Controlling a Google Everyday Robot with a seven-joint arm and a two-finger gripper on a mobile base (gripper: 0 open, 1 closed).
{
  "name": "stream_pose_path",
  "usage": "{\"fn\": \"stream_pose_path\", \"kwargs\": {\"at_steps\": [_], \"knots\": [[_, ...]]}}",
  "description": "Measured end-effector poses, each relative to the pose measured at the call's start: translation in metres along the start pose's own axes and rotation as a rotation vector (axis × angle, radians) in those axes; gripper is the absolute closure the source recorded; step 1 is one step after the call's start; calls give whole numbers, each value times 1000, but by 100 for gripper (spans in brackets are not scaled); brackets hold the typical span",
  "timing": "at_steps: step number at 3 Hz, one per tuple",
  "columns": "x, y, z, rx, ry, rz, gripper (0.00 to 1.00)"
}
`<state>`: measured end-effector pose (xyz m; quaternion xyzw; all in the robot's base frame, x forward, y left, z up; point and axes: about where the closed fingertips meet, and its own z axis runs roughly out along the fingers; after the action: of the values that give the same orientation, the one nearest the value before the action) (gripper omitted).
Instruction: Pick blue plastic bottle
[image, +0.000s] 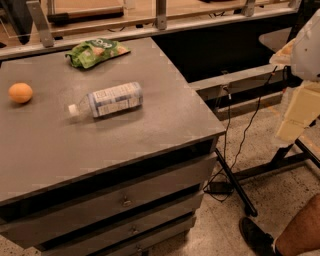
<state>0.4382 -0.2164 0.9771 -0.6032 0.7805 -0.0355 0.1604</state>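
Observation:
The blue plastic bottle lies on its side near the middle of the grey cabinet top. It is clear with a blue-and-white label, and its white cap points left. My gripper is at the right edge of the view, off the cabinet and over the floor, far to the right of the bottle. It hangs below the white arm and holds nothing that I can see.
An orange sits at the left of the cabinet top. A green snack bag lies at the back. Drawers are below the front edge. Cables and a black table leg cross the floor at the right, and a person's shoe and leg are at the lower right.

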Motion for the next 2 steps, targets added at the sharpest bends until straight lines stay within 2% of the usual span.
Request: {"fn": "stream_pose_path", "kwargs": {"at_steps": [1,2], "knots": [[0,0,0,0,0,0,0],[-12,-17,11,-7,-31,-36,0]]}}
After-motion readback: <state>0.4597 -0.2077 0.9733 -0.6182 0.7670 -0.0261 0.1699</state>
